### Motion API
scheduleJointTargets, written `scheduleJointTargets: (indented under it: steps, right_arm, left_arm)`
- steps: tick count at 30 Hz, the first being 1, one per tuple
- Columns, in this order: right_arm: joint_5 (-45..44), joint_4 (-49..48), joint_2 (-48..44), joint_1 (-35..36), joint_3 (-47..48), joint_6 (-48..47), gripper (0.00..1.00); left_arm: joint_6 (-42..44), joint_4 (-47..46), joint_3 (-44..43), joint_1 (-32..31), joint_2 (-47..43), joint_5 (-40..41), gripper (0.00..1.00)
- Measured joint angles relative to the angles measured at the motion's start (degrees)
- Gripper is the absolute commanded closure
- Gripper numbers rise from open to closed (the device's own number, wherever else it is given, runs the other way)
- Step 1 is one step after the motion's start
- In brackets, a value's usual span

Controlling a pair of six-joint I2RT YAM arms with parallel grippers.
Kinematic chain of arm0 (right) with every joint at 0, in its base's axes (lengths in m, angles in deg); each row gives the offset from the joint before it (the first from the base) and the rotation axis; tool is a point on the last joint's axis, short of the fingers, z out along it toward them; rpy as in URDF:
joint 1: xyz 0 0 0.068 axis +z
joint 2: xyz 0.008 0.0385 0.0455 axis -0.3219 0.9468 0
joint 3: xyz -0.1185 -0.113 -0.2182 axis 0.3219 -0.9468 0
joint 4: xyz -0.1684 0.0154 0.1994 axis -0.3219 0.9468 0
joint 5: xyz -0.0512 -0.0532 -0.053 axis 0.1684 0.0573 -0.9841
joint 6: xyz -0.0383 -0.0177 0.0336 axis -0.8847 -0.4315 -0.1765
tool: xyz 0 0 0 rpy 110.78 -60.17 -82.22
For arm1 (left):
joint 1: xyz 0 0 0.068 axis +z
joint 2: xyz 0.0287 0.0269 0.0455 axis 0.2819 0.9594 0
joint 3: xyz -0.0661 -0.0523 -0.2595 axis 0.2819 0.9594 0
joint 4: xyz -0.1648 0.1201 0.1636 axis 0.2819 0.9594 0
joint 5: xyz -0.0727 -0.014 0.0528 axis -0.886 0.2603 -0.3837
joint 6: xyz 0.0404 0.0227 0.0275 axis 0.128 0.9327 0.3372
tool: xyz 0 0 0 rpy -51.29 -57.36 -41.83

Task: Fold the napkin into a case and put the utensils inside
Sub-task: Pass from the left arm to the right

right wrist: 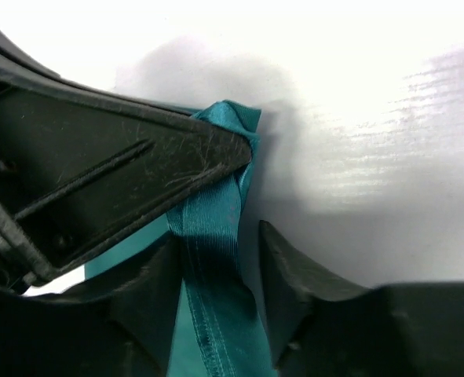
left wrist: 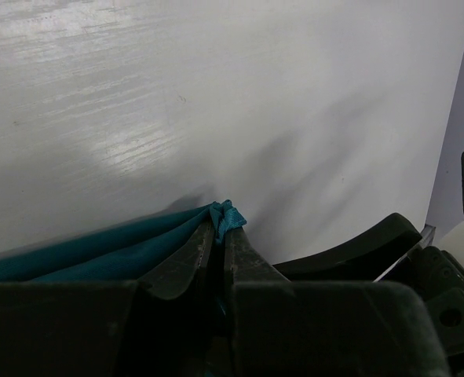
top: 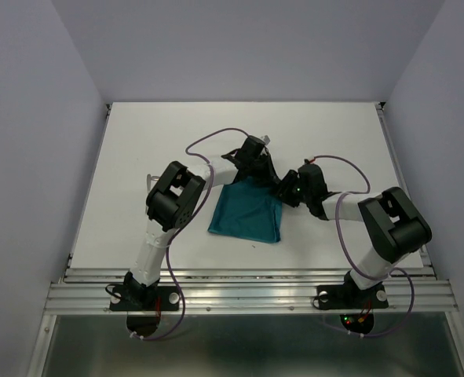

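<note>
The teal napkin (top: 246,214) lies folded flat on the white table (top: 137,149), between the two arms. My left gripper (top: 254,167) is shut on its far corner, and the left wrist view shows the cloth (left wrist: 98,251) bunched between the pressed fingertips (left wrist: 220,228). My right gripper (top: 288,189) sits just right of that corner. Its jaws (right wrist: 216,247) stand open astride the stitched hem (right wrist: 216,314); the left finger touches the cloth and a gap remains at the right one. The left gripper's finger (right wrist: 122,181) pins the corner just above. The utensils are not clearly visible; a thin silver tip (top: 148,179) shows by the left elbow.
Pale walls enclose the table on three sides. An aluminium rail (top: 247,294) runs along the near edge, where both arm bases are bolted. Purple cables loop over both arms. The right gripper's black body (left wrist: 357,247) crowds the right side of the left wrist view.
</note>
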Motion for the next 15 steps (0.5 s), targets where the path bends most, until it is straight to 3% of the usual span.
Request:
scheduleJointTargets:
  steps: [10,11,13,14,15]
  right_arm:
    - [-1.7,-0.3,2.5,0.3,1.2,0.2,0.99]
    - [-1.7,-0.3,2.7,0.3,1.3,0.3,0.99]
    - [-1.7,-0.3,2.8,0.3,1.4,0.3,0.99]
    - [-1.7,-0.1,2.8,0.3,1.4,0.2,0.99]
    - [-1.7,-0.1,2.8,0.3,1.5,0.2,0.99]
  left_arm:
    - [-0.4,-0.7,0.5,0.0,0.0,-0.2,1.00]
    - [-0.4,-0.8,0.7,0.0,0.0,-0.1,0.99]
    - [-0.4,-0.9,0.8,0.0,0.0,-0.1,0.88]
    - [-0.4,-0.9,0.9,0.0,-0.1,-0.1,0.74]
    - [-0.4,-1.1,1.1,0.0,-0.2,-0.1,0.68]
